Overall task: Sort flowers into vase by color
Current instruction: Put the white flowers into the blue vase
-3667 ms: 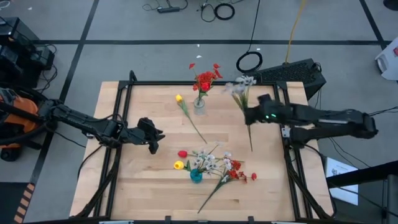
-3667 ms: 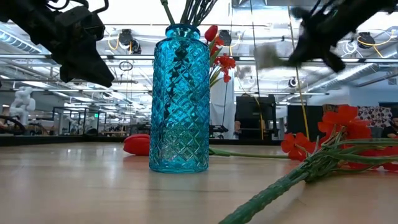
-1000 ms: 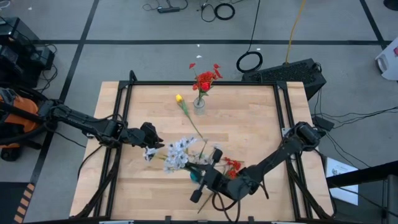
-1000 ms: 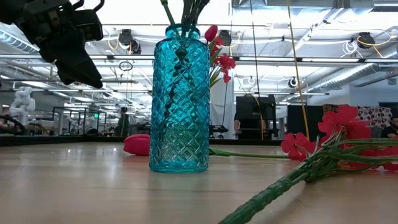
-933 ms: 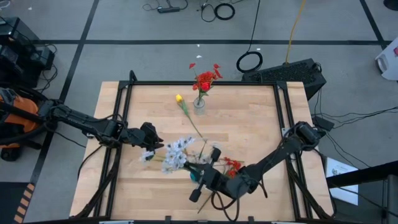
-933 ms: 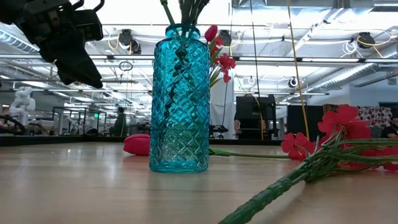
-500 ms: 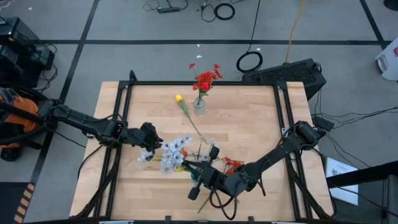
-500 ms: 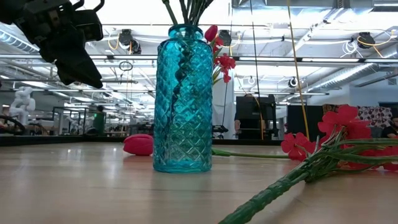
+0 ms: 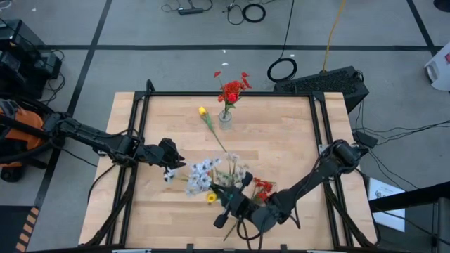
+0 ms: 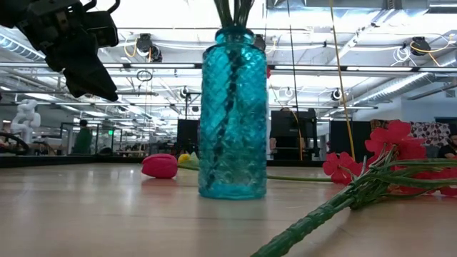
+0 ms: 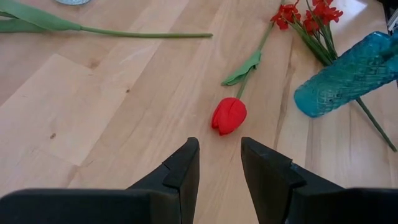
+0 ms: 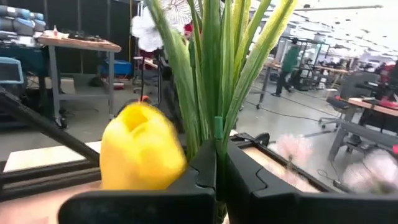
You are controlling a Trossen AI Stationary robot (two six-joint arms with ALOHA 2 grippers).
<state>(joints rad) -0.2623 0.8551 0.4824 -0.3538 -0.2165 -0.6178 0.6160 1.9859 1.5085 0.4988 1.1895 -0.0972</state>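
A blue glass vase (image 10: 232, 114) stands near the table's front with several green stems in it. The bunch carries white sprays (image 9: 204, 172) and a yellow bud (image 12: 142, 146). My right gripper (image 12: 221, 158) is shut on one of those stems just above the vase. A red tulip (image 11: 229, 116) lies on the wood in front of my left gripper (image 11: 217, 165). That gripper hovers open over the table's left half. A clear vase (image 9: 225, 118) with red blooms stands at the far edge. A yellow flower (image 9: 204, 112) lies beside it. My right gripper pinches one green stem (image 12: 217, 134) of the bunch between its two fingers. The fingers come in about level and lie across the stem. The stem rises upright past them. Which bloom it carries I cannot tell.
A red spray (image 10: 385, 153) with a long stalk lies on the wood to the right of the blue vase. The yellow flower's stalk (image 11: 143, 32) runs across the table's middle. Black rails (image 9: 133, 133) frame the tabletop. The room beyond holds tables and walking people.
The blue vase has slid upright toward the table's right edge with its stems. My right gripper has risen, still shut on the stem. The white sprays have swung over the vase, and the yellow bud now shows beside it.
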